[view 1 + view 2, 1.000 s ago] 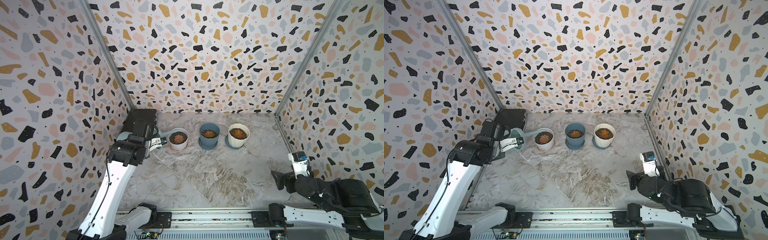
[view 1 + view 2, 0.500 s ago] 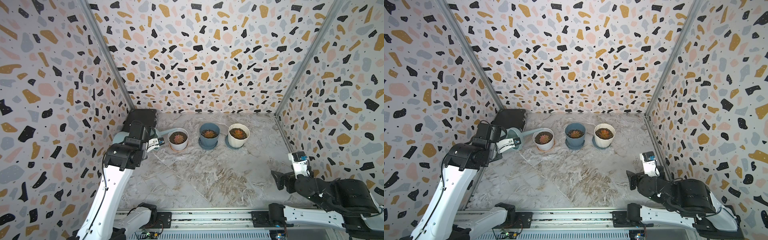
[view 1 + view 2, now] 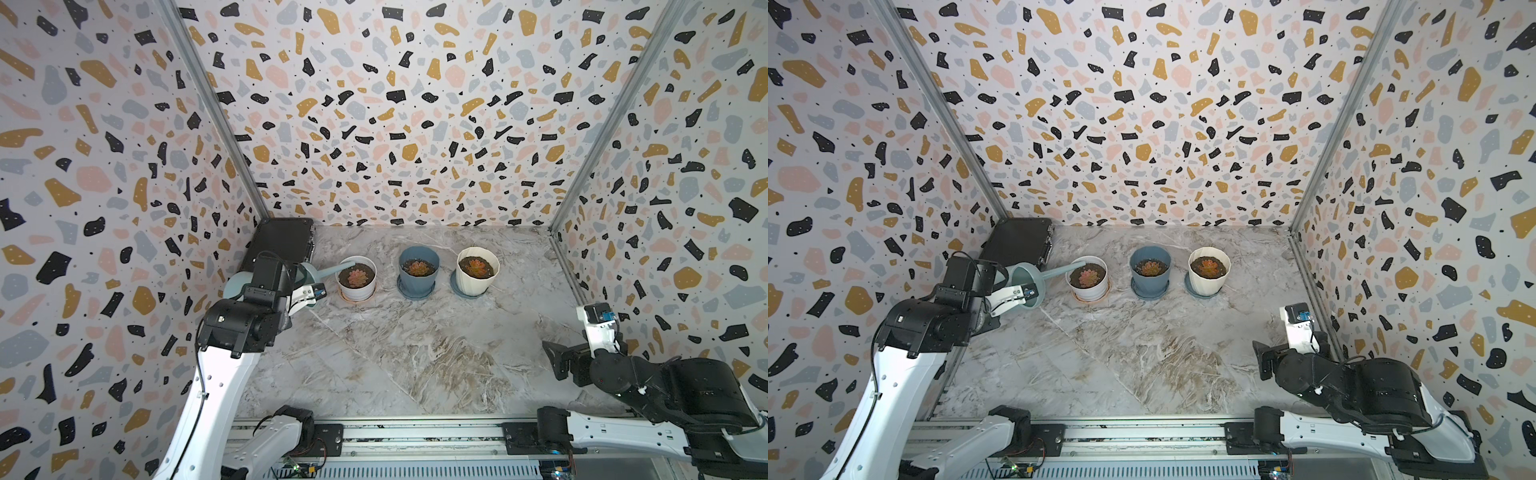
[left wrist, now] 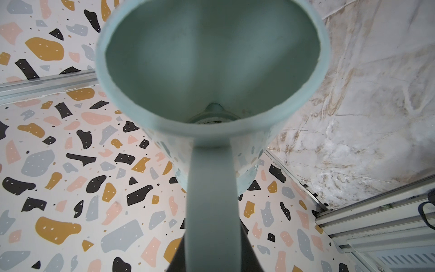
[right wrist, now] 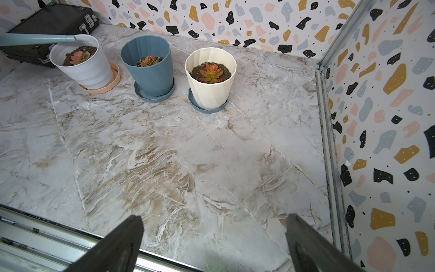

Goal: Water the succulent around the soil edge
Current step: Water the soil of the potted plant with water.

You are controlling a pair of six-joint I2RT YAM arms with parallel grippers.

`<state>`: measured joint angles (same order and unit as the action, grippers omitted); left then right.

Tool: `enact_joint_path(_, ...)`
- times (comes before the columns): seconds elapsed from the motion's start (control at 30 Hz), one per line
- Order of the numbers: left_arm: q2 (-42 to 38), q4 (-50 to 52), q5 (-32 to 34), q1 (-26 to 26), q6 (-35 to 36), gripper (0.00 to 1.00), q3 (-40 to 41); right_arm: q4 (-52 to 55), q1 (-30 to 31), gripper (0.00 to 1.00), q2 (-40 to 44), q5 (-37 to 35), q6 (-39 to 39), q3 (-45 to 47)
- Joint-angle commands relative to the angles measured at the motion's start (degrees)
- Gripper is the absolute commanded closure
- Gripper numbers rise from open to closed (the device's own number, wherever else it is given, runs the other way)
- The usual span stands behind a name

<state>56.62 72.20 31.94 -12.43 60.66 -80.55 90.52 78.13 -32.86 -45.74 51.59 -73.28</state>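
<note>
My left gripper (image 3: 309, 293) (image 3: 1017, 295) is shut on the handle (image 4: 211, 200) of a teal watering can (image 3: 1022, 279) (image 4: 211, 58), held tilted above the table. Its long spout (image 3: 332, 269) (image 5: 37, 38) reaches to the far left rim of the white pot (image 3: 357, 291) (image 5: 87, 70). That pot stands on a peach saucer and holds a pink succulent (image 3: 356, 277) (image 3: 1087, 276) (image 5: 79, 56) in dark soil. No water shows in any view. My right gripper (image 3: 557, 365) (image 5: 211, 221) stands open and empty at the front right.
A blue pot (image 3: 419, 266) and a cream pot (image 3: 478, 270), each with a succulent and a blue saucer, stand in a row right of the white one. A black case (image 3: 286, 239) lies in the back left corner behind the can. Walls enclose three sides.
The left arm has drawn back toward the front left, and the can's spout has drawn back a little to the left with it, its tip still at the white pot's far left rim. The right arm has not moved.
</note>
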Motion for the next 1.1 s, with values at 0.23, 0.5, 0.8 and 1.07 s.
enact_joint_path(0.23,-1.3,-2.4,1.8,0.4,-1.1,1.00,0.3,12.1,0.3,0.01,0.2,-0.9,0.3,-0.8)
enact_joint_path(0.5,-2.2,-1.9,2.4,0.6,-1.4,1.00,0.8,12.1,0.3,0.01,0.2,-0.9,0.3,-0.9)
enact_joint_path(0.8,-2.9,-1.8,2.9,1.2,-1.3,1.00,1.7,12.2,0.3,0.01,0.1,-0.9,0.0,-1.0)
enact_joint_path(1.07,-3.2,-2.5,4.4,1.6,-1.2,1.00,2.0,12.1,0.3,0.01,0.1,-0.9,-0.2,-1.3)
